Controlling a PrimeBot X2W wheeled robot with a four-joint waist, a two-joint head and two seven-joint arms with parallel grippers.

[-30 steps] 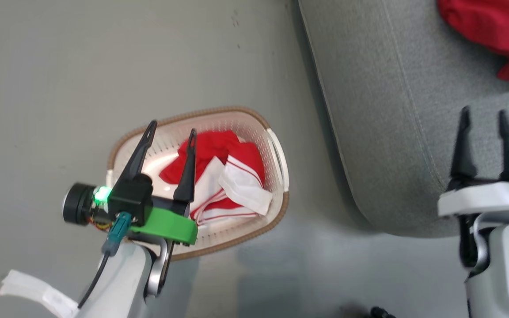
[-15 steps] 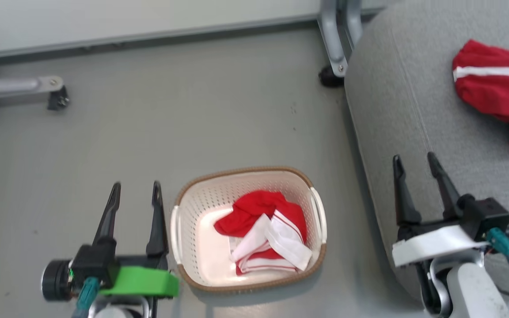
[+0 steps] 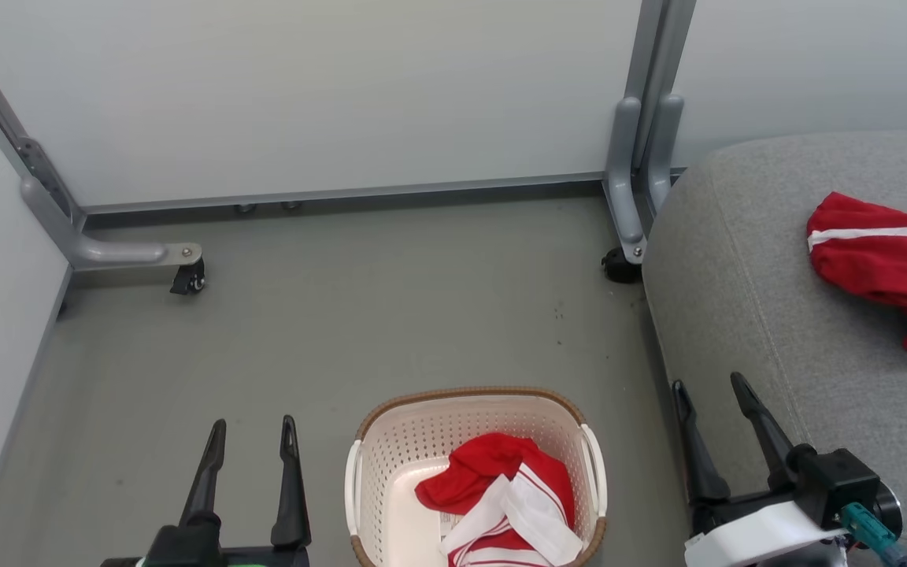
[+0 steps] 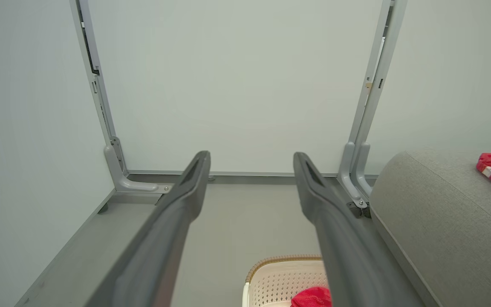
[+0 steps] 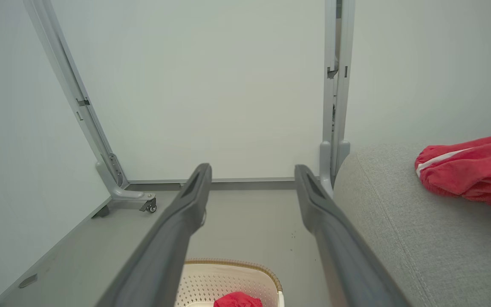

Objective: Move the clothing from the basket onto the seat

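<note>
Long dark fingers point(image 3: 290, 488) of the left gripper point(image 3: 254, 425) stand wide apart with nothing between them. They point forward over the bare grey floor point(image 3: 343, 331), just beside the left wall of a cream-white perforated plastic basket point(image 3: 469, 391) with a brown woven-look rim, and they do not touch it. The two fingers of the right gripper point(image 3: 708, 383) are also spread wide and hold nothing. In the head view one of them lies over the strip of floor to the right of the basket and the other over the near left edge of the seat point(image 3: 737, 276), a large light-grey woven-fabric cushion with rounded corners and a stitched seam. The basket stands on the floor between the two grippers. Inside it lies one crumpled soft garment point(image 3: 493, 480), red with white panels and thin red stripes, toward the right half of the tub. A second garment point(image 3: 886, 268), red with one white stripe and small white lettering near its lower edge, rests on top of the seat, well apart from the basket and from both grippers. Behind everything stand pale wall panels point(image 3: 343, 94) in grey metal frames with small black castors point(image 3: 188, 279).
</note>
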